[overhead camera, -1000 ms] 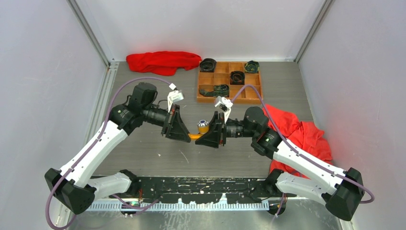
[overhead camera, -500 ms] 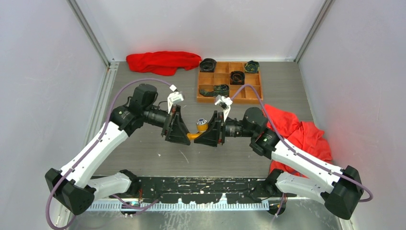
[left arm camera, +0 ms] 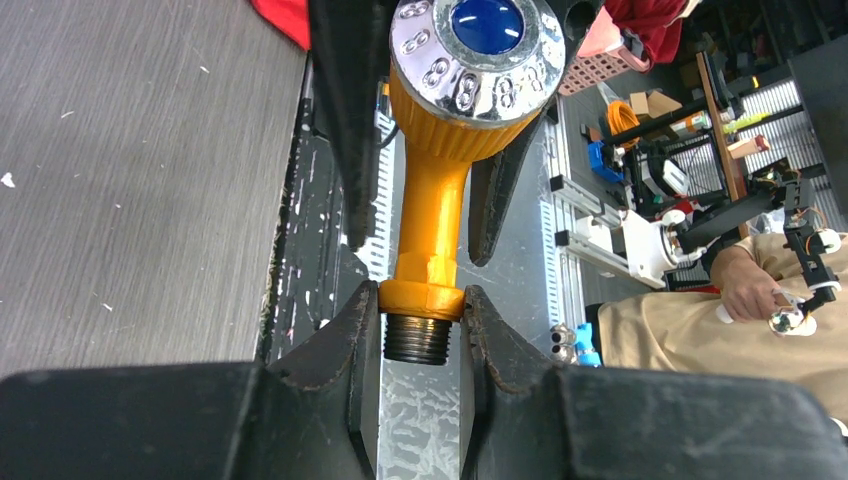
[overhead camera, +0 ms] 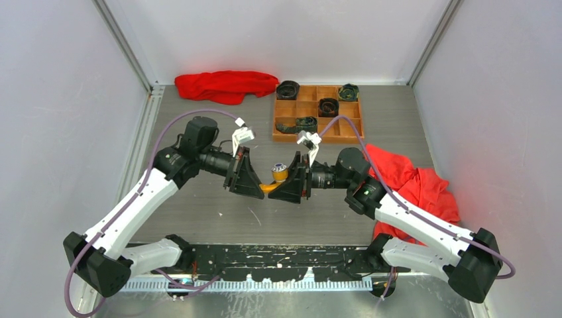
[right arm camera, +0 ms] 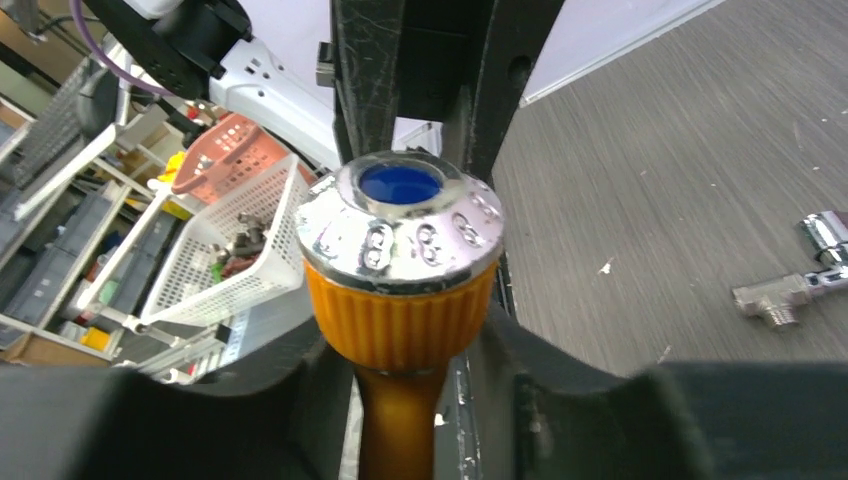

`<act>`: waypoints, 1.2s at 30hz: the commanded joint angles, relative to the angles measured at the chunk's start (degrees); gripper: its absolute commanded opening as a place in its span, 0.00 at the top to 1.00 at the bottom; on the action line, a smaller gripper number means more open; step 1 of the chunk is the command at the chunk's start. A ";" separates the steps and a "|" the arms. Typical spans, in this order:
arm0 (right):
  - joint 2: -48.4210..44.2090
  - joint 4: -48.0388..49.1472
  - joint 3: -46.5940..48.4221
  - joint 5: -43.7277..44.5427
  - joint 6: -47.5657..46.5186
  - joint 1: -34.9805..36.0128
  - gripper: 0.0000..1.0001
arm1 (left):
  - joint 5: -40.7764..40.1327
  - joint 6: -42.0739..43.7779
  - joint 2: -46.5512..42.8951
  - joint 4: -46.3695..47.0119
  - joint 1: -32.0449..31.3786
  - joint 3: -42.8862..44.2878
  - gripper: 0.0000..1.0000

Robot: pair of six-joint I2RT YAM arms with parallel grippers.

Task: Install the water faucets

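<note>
Grey tabletop (overhead camera: pixel 199 212), white enclosure walls. Both arms are meeting over its centre, at the orange-yellow faucet (left arm camera: pixel 440 200). Left gripper (left arm camera: pixel 420 320) is pinching the collar beside the dark thread. Right gripper (right arm camera: pixel 400 400) is open around the neck under the chrome knob. Long axis is running roughly 7-to-1 o'clock in the top view, thread pointing toward the left arm. Silver faucet (right arm camera: pixel 790 290) is lying apart on the tabletop.

- I see pale grey walls (overhead camera: pixel 59 99) left of the left pincer (overhead camera: pixel 260 187), right of the right pincer (overhead camera: pixel 283 180) and beyond both.
- A grey wood-grain worktop (overhead camera: pixel 219 119) lies beneath both pincers.
- Metal frame posts (overhead camera: pixel 122 43) rise in the far corners.
- Past the left pincer, a cluttered workshop holds a white mesh basket (right arm camera: pixel 225 265).
</note>
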 commanded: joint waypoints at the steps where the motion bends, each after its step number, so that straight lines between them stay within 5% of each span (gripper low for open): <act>1: -0.67 -0.65 1.87 2.49 -0.14 -0.16 0.46 | 1.25 0.73 -1.58 2.30 0.19 0.79 1.00; 12: -3.57 1.32 -0.56 4.75 -1.48 -0.15 0.60 | 1.96 1.99 -1.38 0.90 0.59 0.96 1.00; 15: -4.44 2.56 -1.20 4.71 -1.49 -0.16 0.72 | 2.31 2.08 -1.27 0.91 0.61 1.04 1.00; 17: -4.41 3.45 -1.44 3.93 -1.28 -0.11 0.94 | 2.38 2.08 -1.11 1.00 0.68 1.15 1.00; 19: -3.87 4.55 -1.70 2.33 -0.77 -0.14 0.99 | 2.47 2.17 -0.98 1.09 0.68 1.16 1.00; 23: -2.20 7.41 -1.80 -1.59 1.21 -0.16 0.95 | 3.25 1.96 -0.81 1.40 0.67 1.11 1.00; 25: -0.89 7.59 -1.08 -2.99 1.81 -0.11 0.66 | 3.68 1.96 -0.79 1.48 0.67 1.16 1.00; 26: -0.34 7.58 -0.83 -3.44 1.97 -0.15 0.60 | 3.62 1.92 -0.79 1.49 0.68 1.16 1.00; 30: 0.59 8.05 -0.44 -3.95 1.95 -0.14 0.58 | 3.73 1.86 -0.79 1.53 0.67 1.15 1.00; 32: 0.62 8.57 -0.64 -4.09 1.95 -0.13 0.72 | 3.74 1.78 -0.79 1.48 0.68 1.12 1.00; 33: 0.61 8.56 -0.65 -3.93 1.94 -0.12 0.91 | 3.91 1.74 -0.82 1.44 0.68 1.13 1.00; 36: -0.01 8.84 -1.12 -2.87 2.06 -0.16 0.99 | 3.95 1.82 -0.92 1.35 0.68 1.16 1.00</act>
